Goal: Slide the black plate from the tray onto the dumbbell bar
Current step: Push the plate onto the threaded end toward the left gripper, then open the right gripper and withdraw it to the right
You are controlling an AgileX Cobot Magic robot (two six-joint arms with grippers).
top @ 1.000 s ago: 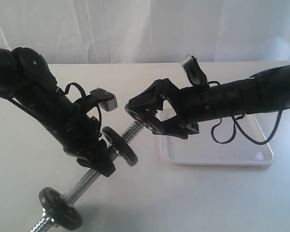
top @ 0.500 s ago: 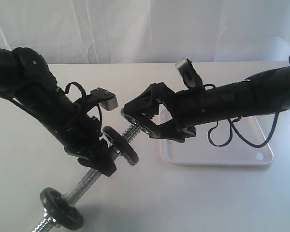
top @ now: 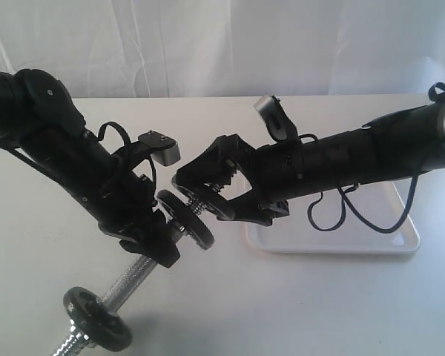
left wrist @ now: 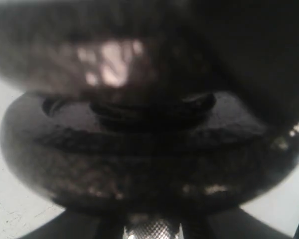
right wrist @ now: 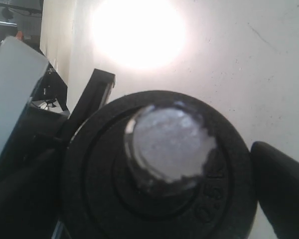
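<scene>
Exterior view, right claw [top: 205, 196] grasping black plate [right wrist: 97, 169] on dumbbell bar [top: 126, 280], left claw [top: 154, 239] clamping bar, its fingertips hidden

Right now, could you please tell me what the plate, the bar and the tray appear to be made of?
The plate: probably cast iron, matte black, grainy surface with raised lettering.
The bar: likely steel, shiny chrome-like finish, coarse threads at the end.
The tray: seemingly plastic, smooth white, rounded rim.
</scene>
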